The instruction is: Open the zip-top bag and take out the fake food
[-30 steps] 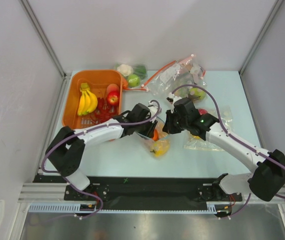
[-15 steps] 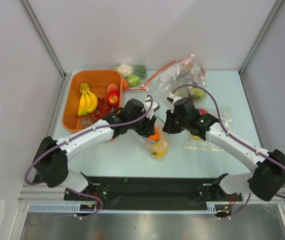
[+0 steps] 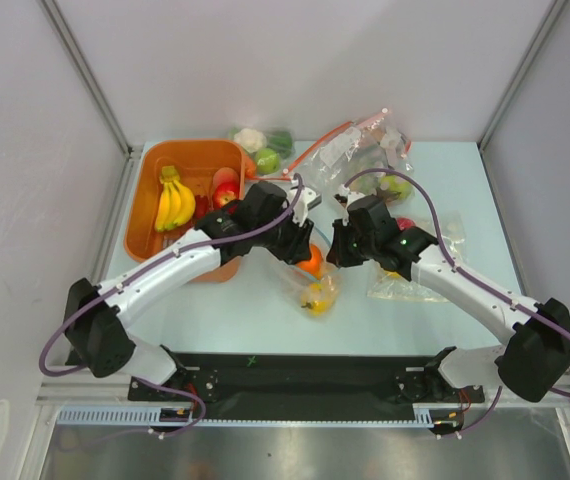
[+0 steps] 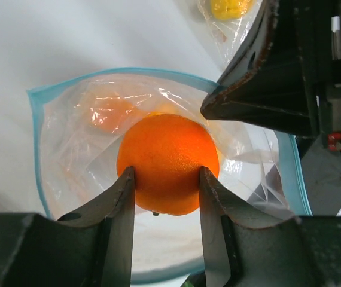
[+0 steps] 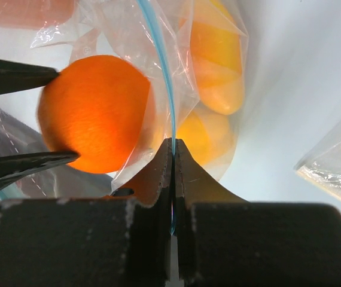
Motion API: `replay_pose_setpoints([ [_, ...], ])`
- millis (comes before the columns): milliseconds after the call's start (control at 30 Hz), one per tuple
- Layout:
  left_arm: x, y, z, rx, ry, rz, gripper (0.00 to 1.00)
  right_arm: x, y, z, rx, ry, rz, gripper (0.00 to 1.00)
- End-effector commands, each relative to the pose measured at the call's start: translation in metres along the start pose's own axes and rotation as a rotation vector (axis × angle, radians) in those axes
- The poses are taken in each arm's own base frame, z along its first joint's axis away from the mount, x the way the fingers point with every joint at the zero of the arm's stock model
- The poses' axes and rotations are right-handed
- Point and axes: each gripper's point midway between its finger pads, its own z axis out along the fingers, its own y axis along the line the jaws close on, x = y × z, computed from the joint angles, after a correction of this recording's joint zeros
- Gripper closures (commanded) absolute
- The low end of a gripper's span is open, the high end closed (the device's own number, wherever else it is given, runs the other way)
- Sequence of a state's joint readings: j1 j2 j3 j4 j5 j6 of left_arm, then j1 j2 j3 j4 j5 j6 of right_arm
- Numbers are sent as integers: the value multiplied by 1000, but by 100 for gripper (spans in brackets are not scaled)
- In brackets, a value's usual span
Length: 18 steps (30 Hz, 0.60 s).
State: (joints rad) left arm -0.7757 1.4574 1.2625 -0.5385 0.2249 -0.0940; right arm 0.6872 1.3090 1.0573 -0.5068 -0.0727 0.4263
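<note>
Left claw: jaws set narrow on either side of a round, dimpled orange plastic fruit, gripping it at its widest part. Right claw: jaws pressed together on the teal-blue zip strip of a clear, crinkly plastic zip-top bag, pinching one lip of its mouth. Landmark: the orange plastic basket at the far left of the pale blue-green counter. Seen from above, the bag sits on the counter just right of the basket's near right corner. Its mouth is at the end nearer the basket and is spread open in a wide loop. The gripped orange sits at that mouth, between the basket and the bag's closed end. In the right wrist view a fold of film overlaps the orange's edge, and whether it is fully clear of the bag cannot be told. Smooth yellow-orange plastic fruit pieces lie inside, at the end of the bag farthest from the basket. Within the basket: a yellow plastic banana bunch and a red plastic apple
</note>
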Motion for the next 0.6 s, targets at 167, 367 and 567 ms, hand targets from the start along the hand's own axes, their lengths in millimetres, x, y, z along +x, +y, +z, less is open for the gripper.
replay_pose_setpoints([
  [167,-6,-10,-41,12,-1,49,100,-15,-8,-4,32,-49,24,100],
  [367,-28,-16,-62,18,-81,34,100,-12,-6,0,18,-32,25,100],
  [567,-48,-25,-80,48,-164,15,100,-11,-6,0,17,-28,22,100],
])
